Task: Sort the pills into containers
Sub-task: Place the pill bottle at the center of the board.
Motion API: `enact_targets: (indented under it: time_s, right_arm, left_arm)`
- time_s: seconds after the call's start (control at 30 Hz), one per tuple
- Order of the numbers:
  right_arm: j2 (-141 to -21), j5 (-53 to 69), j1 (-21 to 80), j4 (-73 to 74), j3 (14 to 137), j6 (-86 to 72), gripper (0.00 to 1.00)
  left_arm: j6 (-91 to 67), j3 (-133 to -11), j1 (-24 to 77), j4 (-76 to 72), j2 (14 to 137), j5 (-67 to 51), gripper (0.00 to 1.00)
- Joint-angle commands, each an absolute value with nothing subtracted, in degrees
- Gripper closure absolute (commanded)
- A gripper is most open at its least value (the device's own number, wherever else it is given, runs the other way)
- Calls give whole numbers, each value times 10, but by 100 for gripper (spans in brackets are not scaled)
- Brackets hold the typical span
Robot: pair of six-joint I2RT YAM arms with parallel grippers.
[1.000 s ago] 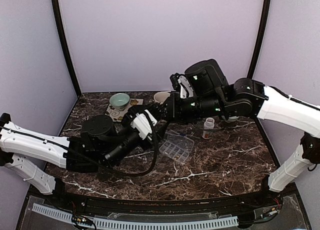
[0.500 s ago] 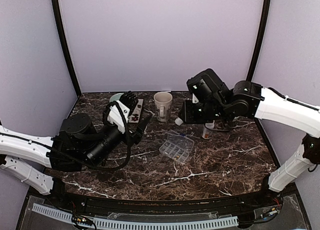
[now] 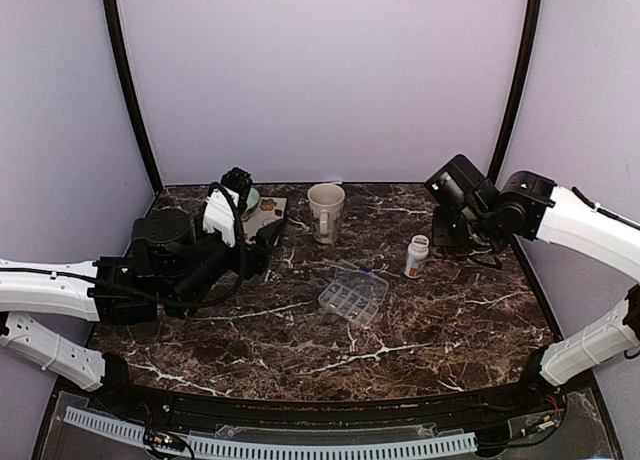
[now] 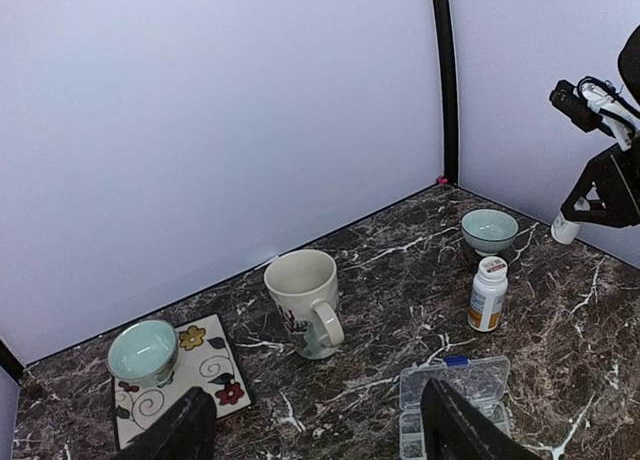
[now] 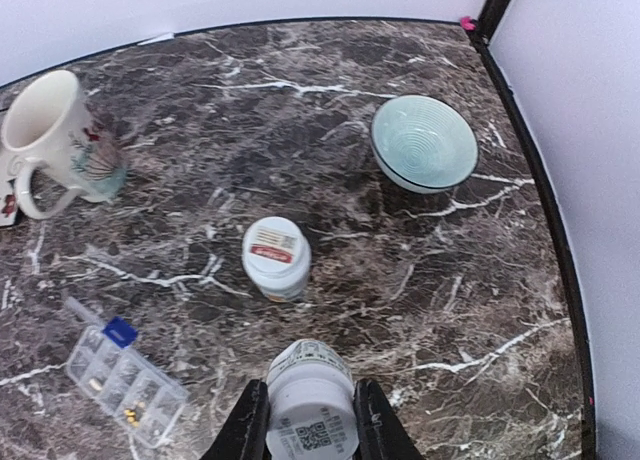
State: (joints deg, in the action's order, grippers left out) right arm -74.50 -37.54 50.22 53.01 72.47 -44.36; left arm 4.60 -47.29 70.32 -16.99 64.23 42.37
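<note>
The clear pill-organizer tray [image 3: 352,293] lies mid-table with its lid open; in the right wrist view the tray [image 5: 122,382] holds tiny yellowish specks in some compartments. My right gripper [image 5: 310,435] is shut on a small white pill bottle [image 5: 310,400], held above the marble at the right. A second white bottle [image 5: 276,257] stands upright just ahead of it, also seen as the standing bottle [image 3: 416,256]. My left gripper [image 4: 320,440] is open and empty, raised left of the tray [image 4: 455,395]. From above, the left gripper [image 3: 262,250] sits well left of the organizer.
A cream mug [image 3: 326,210] stands at the back centre. A pale green bowl [image 4: 142,350] rests on a flowered tile [image 4: 195,375] at the back left. Another green bowl [image 5: 424,142] sits at the back right. Purple walls close off three sides.
Both arms have pulled back from the middle. The left arm swung left and back, away from the organizer. The right arm withdrew to the right, still gripping the white bottle.
</note>
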Motion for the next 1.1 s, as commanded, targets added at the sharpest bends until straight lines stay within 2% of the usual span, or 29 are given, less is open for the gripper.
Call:
enact_targets:
  time_s: [0.0,0.13,0.17,0.37,1.07]
  right_arm:
    - [-729,-399,460,532,678,-451,100]
    - [-723,-376,414,491,623,-435,100]
    - [-734,-345,370,443,581,-410,100]
    - [-786,-315,325,373,546,-387,100]
    - [-936,-244,250,271,591,-340,100]
  left_arm:
    - [0,-462,700,-142,628,412,28]
    - [-9,-450,697,-143,620,415,28]
    - [-17,-438,693,-144,615,415,28]
    - [-26,-424,688,-150,619,410,28]
    - [-32,-406,679,-170,634,393,28]
